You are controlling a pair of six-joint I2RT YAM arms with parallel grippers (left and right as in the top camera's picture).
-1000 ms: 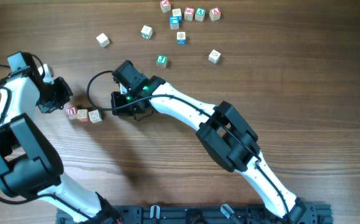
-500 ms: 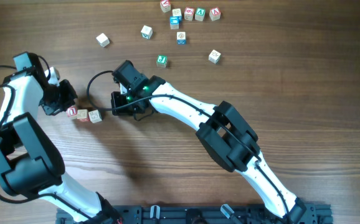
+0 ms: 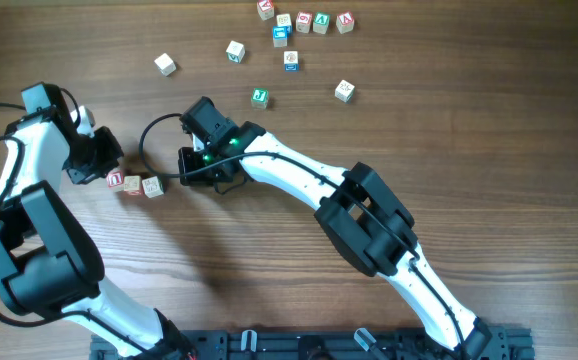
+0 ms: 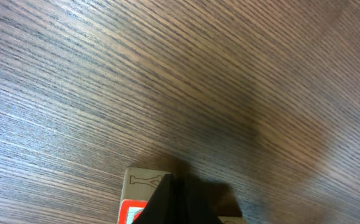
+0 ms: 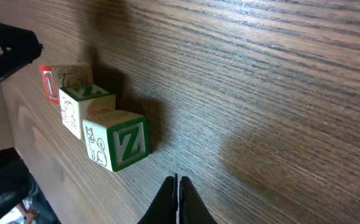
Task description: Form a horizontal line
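Note:
The horizontal line (image 3: 133, 184) is a short row of three small wooden letter cubes touching side by side, left of the table's middle. My left gripper (image 3: 97, 168) is shut and empty, with its tip against the row's left end cube (image 4: 141, 185), which shows a Y and a red-marked face. My right gripper (image 3: 183, 166) is shut and empty, a short way right of the row. In the right wrist view the row (image 5: 85, 106) lies ahead of the shut fingers (image 5: 177, 200), with a green Z cube (image 5: 123, 147) nearest them.
Loose cubes lie further back: one (image 3: 165, 64) at the left, one (image 3: 234, 50), a green one (image 3: 259, 96), one (image 3: 344, 90), and a cluster (image 3: 303, 22) at the top edge. A black cable loop (image 3: 147, 135) arcs by the right wrist.
My left gripper has moved right and a little down, up to the left end of the row. In the last half second nothing moved. The right arm is still.

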